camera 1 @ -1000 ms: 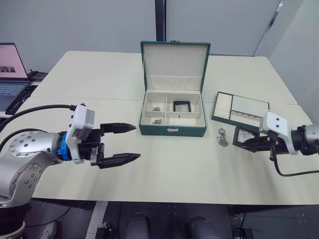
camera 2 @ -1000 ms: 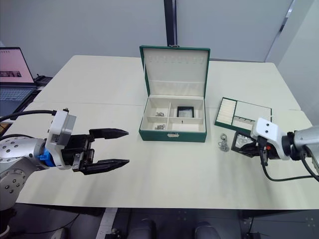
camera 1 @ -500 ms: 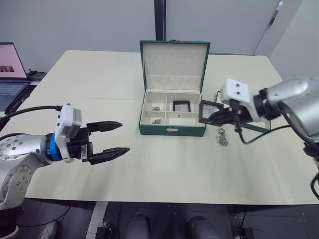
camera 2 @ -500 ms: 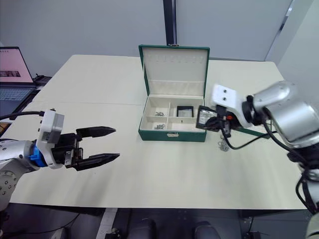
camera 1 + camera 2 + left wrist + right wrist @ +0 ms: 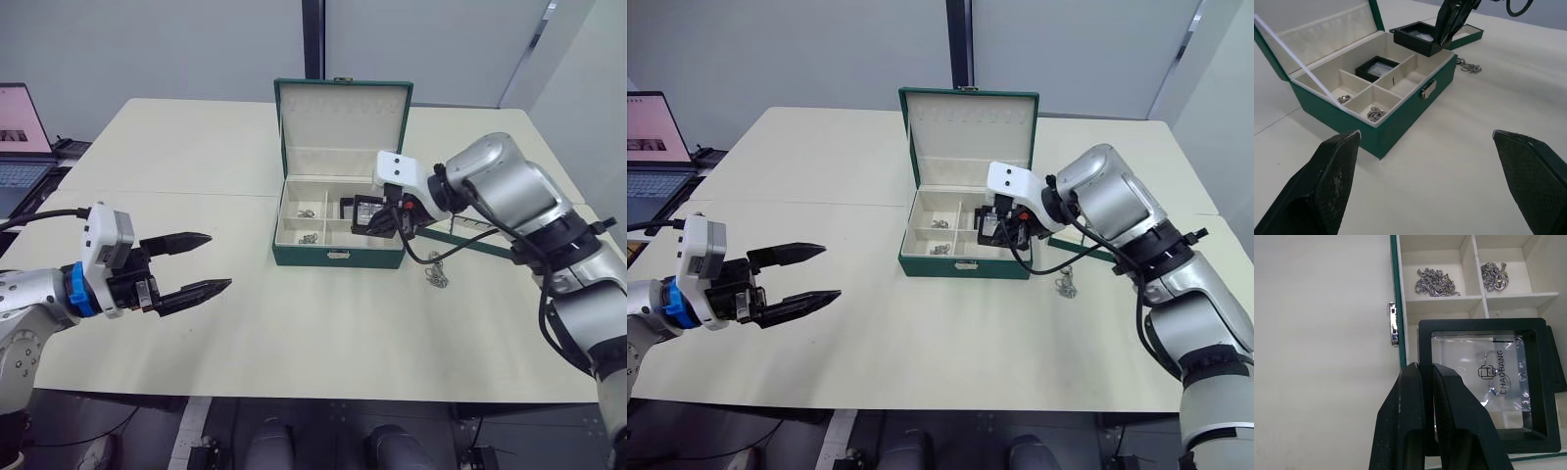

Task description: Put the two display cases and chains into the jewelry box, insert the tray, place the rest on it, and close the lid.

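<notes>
- Left eye view: your right gripper [image 5: 384,223] is clamped on a flat square black-framed display case with a glassy centre [image 5: 369,212], hanging over the right front of the dark green leatherette jewelry box [image 5: 338,257]. Its hinged lid [image 5: 342,122] stands open. The shallow green cream-lined tray [image 5: 477,224] and a small silver chain cluster [image 5: 436,271] wait on the pale table [image 5: 323,323] beside the box.
- Left wrist view: the other black display case [image 5: 1377,68] already lies in a rear compartment; two silver link chains [image 5: 1374,114] sit in left compartments. Your left gripper [image 5: 186,264] is spread wide, empty, well apart.
- Right wrist view: fingers [image 5: 1410,421] pinch the case's matte frame edge.
- I judge roughly half done: second case, tray, cluster and lid remain.
</notes>
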Robot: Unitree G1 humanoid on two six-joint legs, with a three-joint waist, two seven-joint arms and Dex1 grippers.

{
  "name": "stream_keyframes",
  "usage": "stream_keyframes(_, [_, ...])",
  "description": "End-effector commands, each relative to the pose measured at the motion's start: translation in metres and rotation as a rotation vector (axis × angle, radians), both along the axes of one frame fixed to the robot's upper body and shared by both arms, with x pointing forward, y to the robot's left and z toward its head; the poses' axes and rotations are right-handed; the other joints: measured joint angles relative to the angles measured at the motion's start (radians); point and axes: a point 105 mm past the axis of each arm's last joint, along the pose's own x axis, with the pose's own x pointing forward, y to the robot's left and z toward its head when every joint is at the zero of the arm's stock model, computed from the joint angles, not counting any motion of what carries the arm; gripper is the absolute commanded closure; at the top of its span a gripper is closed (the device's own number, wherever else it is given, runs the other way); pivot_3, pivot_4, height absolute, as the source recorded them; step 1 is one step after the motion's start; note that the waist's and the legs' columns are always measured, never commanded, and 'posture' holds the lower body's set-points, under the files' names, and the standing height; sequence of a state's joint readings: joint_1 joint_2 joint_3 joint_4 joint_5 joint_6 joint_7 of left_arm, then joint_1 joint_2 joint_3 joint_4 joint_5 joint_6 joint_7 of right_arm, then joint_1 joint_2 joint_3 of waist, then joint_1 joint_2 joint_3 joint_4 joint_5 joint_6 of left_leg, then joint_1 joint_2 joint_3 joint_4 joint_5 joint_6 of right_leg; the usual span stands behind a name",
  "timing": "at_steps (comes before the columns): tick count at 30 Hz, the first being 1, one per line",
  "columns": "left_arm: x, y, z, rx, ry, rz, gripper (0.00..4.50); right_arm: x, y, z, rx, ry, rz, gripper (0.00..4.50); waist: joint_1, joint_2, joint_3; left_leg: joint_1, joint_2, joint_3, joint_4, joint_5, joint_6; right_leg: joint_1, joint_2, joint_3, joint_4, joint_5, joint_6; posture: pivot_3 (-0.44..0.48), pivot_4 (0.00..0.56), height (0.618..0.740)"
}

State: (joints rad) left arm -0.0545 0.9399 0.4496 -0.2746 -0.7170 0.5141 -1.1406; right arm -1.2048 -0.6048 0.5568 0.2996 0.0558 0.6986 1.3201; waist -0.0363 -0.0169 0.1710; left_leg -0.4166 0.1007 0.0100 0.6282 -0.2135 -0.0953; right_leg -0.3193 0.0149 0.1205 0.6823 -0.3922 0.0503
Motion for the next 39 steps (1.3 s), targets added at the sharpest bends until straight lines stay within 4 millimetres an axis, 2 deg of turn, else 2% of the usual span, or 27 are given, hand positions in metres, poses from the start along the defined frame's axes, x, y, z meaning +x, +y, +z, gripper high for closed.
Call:
stream_keyframes(1, [-0.005, 0.003, 0.014, 0.023, -0.063, 0.024, 0.0, 0.005, 0.01, 0.01, 0.0, -0.027, 0.025, 4.49, -0.003, 0.0, 0.0, 0.0, 0.0, 0.0, 0.0, 0.0, 0.0, 0.0, 0.0, 0.0, 0.0, 0.0, 0.0, 0.0, 0.15, 0.74])
stream_keyframes(13, [-0.012, 0.001, 0.022, 0.034, -0.08, 0.042, 0.0, 0.012, 0.026, -0.002, 0.001, 0.003, 0.067, 4.49, -0.008, 0.0, 0.0, 0.0, 0.0, -0.001, 0.0, 0.0, 0.0, 0.001, 0.0, -0.001, 0.001, 0.0, 0.0, 0.0, 0.15, 0.74])
stream_keyframes(25, [-0.011, -0.004, 0.025, 0.041, -0.075, 0.042, 0.0, 0.016, 0.027, -0.007, -0.005, 0.002, 0.073, 4.49, -0.013, 0.0, 0.0, 0.0, 0.0, 0.0, 0.0, 0.0, 0.0, 0.001, 0.0, -0.001, 0.001, 0.0, 0.0, 0.0, 0.15, 0.74])
stream_keyframes(27, [-0.011, -0.004, 0.024, 0.041, -0.072, 0.041, 0.0, 0.018, 0.027, -0.005, 0.002, -0.007, 0.063, 3.76, -0.014, 0.0, 0.0, 0.0, 0.0, 0.0, -0.001, 0.0, 0.0, 0.001, 0.0, -0.001, 0.001, 0.0, 0.0, 0.0, 0.15, 0.74])
stream_keyframes(32, [-0.011, -0.002, 0.023, 0.043, -0.07, 0.039, 0.0, 0.023, 0.026, 0.002, 0.021, -0.032, 0.044, 2.55, -0.016, 0.0, 0.0, 0.0, 0.0, 0.0, -0.001, 0.0, 0.0, 0.001, 0.0, 0.0, 0.001, 0.0, 0.0, 0.0, 0.15, 0.74])
stream_keyframes(36, [-0.009, -0.001, 0.022, 0.044, -0.071, 0.034, 0.0, 0.028, 0.026, 0.008, 0.035, -0.056, 0.028, 1.37, -0.018, 0.0, 0.0, 0.0, 0.0, 0.0, -0.001, 0.0, 0.0, 0.001, 0.0, -0.001, 0.001, 0.0, 0.0, 0.0, 0.15, 0.74])
stream_keyframes(39, [-0.008, -0.002, 0.023, 0.038, -0.073, 0.021, 0.0, 0.031, 0.024, 0.022, 0.067, -0.098, 0.006, 0.38, -0.018, 0.0, 0.0, 0.0, 0.0, 0.0, -0.001, 0.0, 0.0, 0.001, 0.0, 0.0, 0.0, 0.0, 0.0, 0.0, 0.15, 0.74])
